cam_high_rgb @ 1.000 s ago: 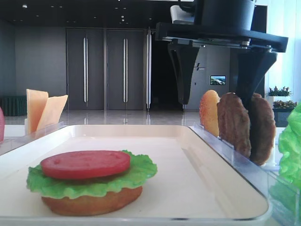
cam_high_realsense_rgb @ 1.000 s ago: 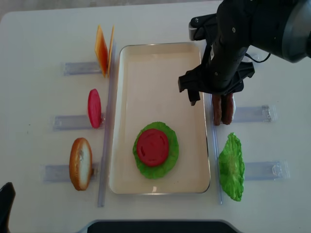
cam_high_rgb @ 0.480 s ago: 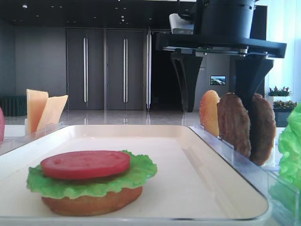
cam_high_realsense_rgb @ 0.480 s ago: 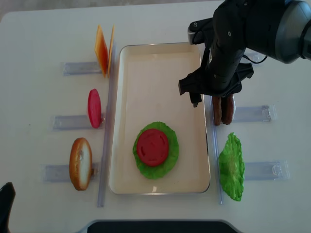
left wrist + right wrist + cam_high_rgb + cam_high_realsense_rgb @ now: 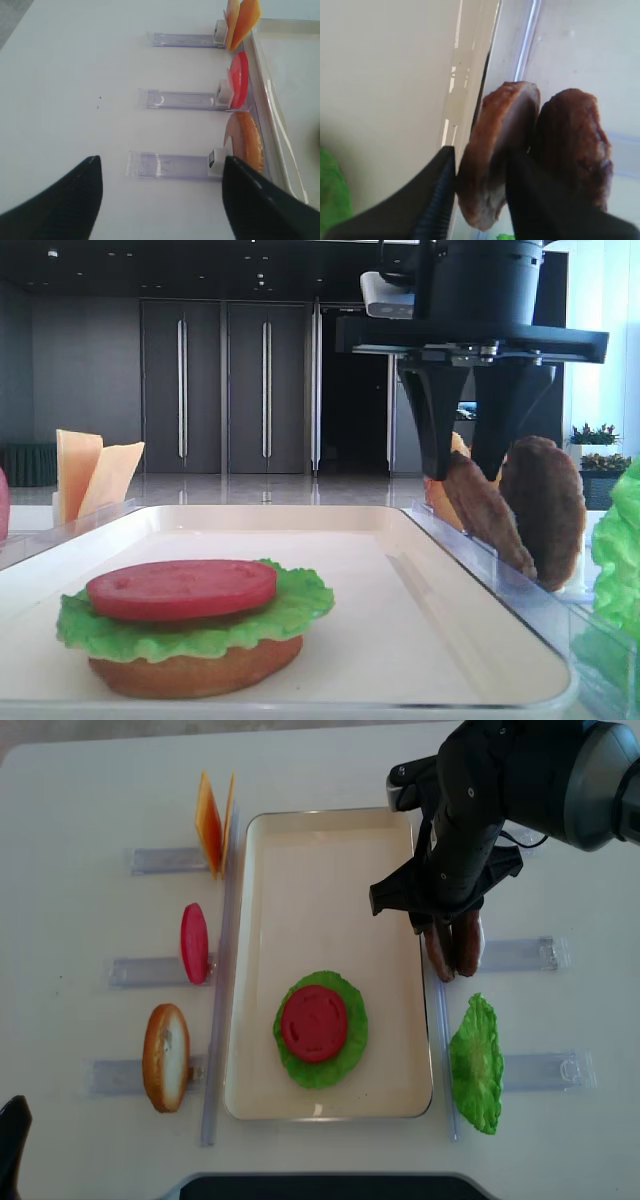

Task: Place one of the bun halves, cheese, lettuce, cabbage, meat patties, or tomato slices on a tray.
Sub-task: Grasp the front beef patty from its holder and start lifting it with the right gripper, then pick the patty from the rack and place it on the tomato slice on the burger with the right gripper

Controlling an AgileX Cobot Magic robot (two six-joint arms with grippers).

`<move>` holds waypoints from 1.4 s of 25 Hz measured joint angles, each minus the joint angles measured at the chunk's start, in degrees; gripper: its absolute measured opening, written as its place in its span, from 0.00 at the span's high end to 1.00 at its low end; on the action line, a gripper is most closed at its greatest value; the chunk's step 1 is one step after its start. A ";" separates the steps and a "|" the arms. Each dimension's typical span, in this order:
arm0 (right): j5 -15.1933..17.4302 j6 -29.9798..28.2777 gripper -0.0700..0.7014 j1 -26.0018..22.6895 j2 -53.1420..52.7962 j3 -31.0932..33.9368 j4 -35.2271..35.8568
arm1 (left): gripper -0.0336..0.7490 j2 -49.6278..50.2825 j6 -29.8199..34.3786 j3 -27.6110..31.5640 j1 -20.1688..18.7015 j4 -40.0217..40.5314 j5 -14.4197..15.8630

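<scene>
My right gripper [image 5: 441, 927] [image 5: 482, 167] is shut on the top edge of one of the meat patties [image 5: 437, 954] [image 5: 500, 125], the one nearer the tray. That patty [image 5: 490, 522] leans toward the tray between the black fingers [image 5: 436, 440]. A second patty [image 5: 467, 948] [image 5: 545, 505] stands upright beside it in the clear rack. On the cream tray [image 5: 320, 880] lies a stack: bun half [image 5: 190, 672], lettuce [image 5: 347, 1055], tomato slice [image 5: 314, 1022]. My left gripper [image 5: 160, 200] hangs open over bare table with nothing between its fingers.
Left of the tray, clear racks hold cheese [image 5: 210, 820], a tomato slice [image 5: 194, 942] and a bun half [image 5: 166, 1057]. Another lettuce leaf [image 5: 476, 1065] stands in a rack right of the tray. A bun half [image 5: 432, 500] peeks out behind the held patty.
The right gripper's jaws have come together from wide open onto the patty nearer the tray, and that patty now tilts. The left gripper has not moved.
</scene>
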 joint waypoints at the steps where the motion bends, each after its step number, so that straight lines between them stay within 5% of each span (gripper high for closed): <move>1: -0.17 0.00 0.58 0.00 0.00 0.00 -0.58 | 0.22 0.00 0.00 0.00 0.00 0.00 0.00; 4: -0.63 0.00 0.66 0.00 0.00 -0.06 -1.38 | 0.22 0.00 0.00 0.00 0.00 0.00 0.00; 25: 0.60 0.00 0.69 0.11 -0.26 -0.12 -1.78 | 0.22 0.00 0.00 0.00 0.00 0.00 0.00; 35: 6.45 0.00 0.70 0.57 -6.51 -4.37 -0.92 | 0.22 0.00 0.00 0.00 0.00 0.00 0.00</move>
